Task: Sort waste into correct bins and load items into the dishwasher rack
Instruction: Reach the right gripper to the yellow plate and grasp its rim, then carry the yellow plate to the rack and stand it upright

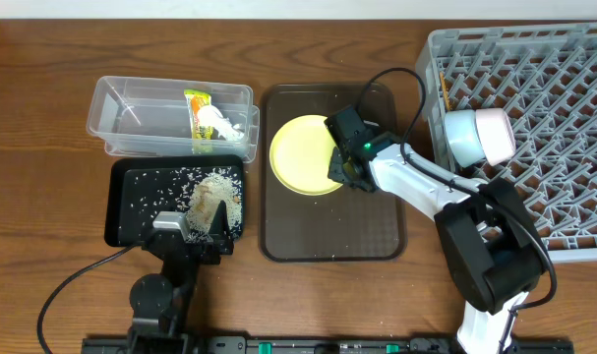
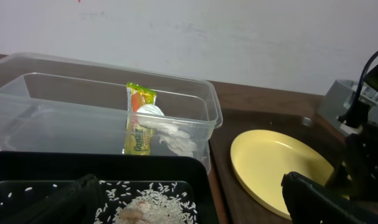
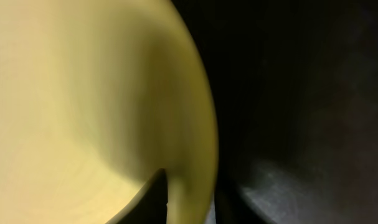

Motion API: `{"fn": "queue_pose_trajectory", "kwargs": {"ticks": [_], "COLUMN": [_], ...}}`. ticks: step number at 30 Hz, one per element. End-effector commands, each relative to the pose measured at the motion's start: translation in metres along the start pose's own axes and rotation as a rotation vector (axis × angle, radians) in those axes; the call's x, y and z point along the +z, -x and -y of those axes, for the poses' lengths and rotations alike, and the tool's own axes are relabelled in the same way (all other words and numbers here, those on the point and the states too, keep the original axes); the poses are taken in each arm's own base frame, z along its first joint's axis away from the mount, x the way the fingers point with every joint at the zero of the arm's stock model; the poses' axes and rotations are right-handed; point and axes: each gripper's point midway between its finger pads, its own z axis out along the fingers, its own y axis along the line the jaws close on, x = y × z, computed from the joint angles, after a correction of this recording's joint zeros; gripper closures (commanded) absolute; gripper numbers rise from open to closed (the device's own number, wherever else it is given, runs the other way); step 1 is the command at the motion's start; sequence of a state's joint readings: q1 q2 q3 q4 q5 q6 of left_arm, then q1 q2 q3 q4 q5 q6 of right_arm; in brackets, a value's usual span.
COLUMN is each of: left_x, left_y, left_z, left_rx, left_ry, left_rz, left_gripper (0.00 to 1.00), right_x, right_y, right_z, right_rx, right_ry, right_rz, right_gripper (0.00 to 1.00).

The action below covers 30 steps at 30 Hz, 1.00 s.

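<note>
The pale yellow plate [image 1: 296, 152] lies on a dark brown serving tray [image 1: 328, 226]. My right gripper [image 1: 339, 162] is at its right edge; in the right wrist view its fingers [image 3: 192, 199] straddle the plate's rim [image 3: 83, 93], closed on it. My left gripper [image 1: 195, 231] rests open at the near edge of the black tray [image 1: 131, 206], over rice and scraps [image 2: 157, 202]. The clear tub [image 1: 121, 108] holds the snack wrapper [image 2: 137, 118] and white tissue [image 2: 170, 134]. The grey rack [image 1: 564, 147] holds a white bowl [image 1: 497, 133] and a light blue bowl [image 1: 460, 138].
Thin wooden sticks [image 1: 443, 88] lean at the rack's left wall. The rack fills the right side of the table. The right arm's black cable loops above the brown tray. The plate also shows in the left wrist view [image 2: 276, 162].
</note>
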State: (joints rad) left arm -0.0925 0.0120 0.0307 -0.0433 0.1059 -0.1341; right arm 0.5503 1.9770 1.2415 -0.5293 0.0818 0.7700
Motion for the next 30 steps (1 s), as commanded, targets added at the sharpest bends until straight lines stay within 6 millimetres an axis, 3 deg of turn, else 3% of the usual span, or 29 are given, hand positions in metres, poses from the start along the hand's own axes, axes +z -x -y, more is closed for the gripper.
{"fn": "queue_pose_trajectory", "kwargs": {"ticks": [1,4,9,12,15,19,23,26,30], "left_x": [0.002,0.002,0.002,0.002,0.002,0.002,0.002,0.002,0.002], "left_y": [-0.014,-0.014,-0.014,-0.014,-0.014,-0.014,-0.014,-0.014,-0.014], "left_z": [-0.001,-0.001,-0.001,-0.001,-0.001,-0.001,-0.001,-0.001,-0.001], "left_rx": [-0.007,-0.007,-0.007,-0.007,-0.007,-0.007,-0.007,-0.007,-0.007], "left_ry": [-0.006,-0.006,-0.006,-0.006,-0.006,-0.006,-0.006,-0.006,-0.006], "left_rz": [-0.034,-0.034,-0.033,-0.034,-0.034,-0.033,-0.034,-0.034,-0.034], "left_gripper": [0.05,0.05,0.05,0.05,0.05,0.05,0.05,0.05,0.05], "right_x": [0.010,0.001,-0.054,-0.116,-0.193,-0.275,-0.328,-0.345,-0.344], "right_y": [-0.009,-0.002,0.044,0.084,0.117,0.135,0.137,0.140,0.154], "right_z": [0.013,0.021,0.056,0.089,0.126,0.164,0.200,0.226,0.261], "right_rx": [0.042,0.063,0.044,-0.008,-0.065,-0.105,-0.085,-0.020,-0.031], "right_ry": [-0.044,-0.051,-0.115,-0.218,-0.397,-0.634,-0.892,-1.040,-1.169], "right_rz": [-0.041,-0.036,0.123,0.328,0.564,0.761,0.836,0.839,0.750], "right_gripper": [0.99,0.99,0.99,0.99,0.99,0.99,0.99,0.99,0.99]}}
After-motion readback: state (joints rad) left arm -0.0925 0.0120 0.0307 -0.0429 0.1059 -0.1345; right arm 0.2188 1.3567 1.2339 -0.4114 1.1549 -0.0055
